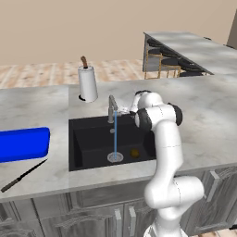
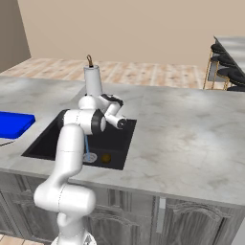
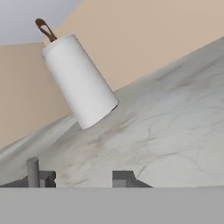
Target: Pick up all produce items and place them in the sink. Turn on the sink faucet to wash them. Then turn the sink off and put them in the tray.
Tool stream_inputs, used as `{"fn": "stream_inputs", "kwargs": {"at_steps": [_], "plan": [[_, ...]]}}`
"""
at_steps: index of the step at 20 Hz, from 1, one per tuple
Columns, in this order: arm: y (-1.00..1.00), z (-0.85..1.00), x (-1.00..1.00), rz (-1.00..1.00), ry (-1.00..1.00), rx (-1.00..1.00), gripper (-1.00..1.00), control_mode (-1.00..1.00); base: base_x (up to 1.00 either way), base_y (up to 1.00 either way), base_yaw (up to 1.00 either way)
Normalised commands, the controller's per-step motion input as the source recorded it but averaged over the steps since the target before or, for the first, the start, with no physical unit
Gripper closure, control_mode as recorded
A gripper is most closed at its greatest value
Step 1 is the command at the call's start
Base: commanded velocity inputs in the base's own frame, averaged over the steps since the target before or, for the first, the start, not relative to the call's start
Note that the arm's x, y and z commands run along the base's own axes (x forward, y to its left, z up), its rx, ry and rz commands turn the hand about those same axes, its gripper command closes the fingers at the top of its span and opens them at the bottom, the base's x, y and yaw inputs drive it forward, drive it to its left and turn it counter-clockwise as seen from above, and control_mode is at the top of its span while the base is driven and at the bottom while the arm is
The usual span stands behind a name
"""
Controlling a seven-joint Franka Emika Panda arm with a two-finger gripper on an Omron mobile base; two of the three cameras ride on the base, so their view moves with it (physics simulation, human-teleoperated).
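Observation:
The black sink holds the small round brownish-yellow produce item on its floor, just right of the silver drain. A thin blue stream of water falls from the grey faucet onto the drain. My gripper is beside the faucet's right side at handle height, open, with nothing between its fingers. In the hand view the gripper points over the counter, with the faucet stem just left of the fingertips. The blue tray lies on the counter left of the sink. The produce also shows from the right.
A white paper-towel roll stands upright behind the sink's left corner. A dark knife lies near the counter's front edge below the tray. Bar stools stand by a far counter at the back right.

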Motion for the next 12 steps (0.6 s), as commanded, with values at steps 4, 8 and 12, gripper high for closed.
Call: {"fn": "stream_inputs", "kwargs": {"at_steps": [4,8,12], "plan": [[-0.08,-0.04,0.03,0.13,-0.03,0.01,1.00,-1.00,0.00,0.00,0.00],[0.00,0.00,0.12,0.22,-0.11,0.00,1.00,-1.00,0.00,0.00,0.00],[0.00,0.00,0.17,0.25,-0.15,0.00,1.00,-1.00,0.00,0.00,0.00]]}}
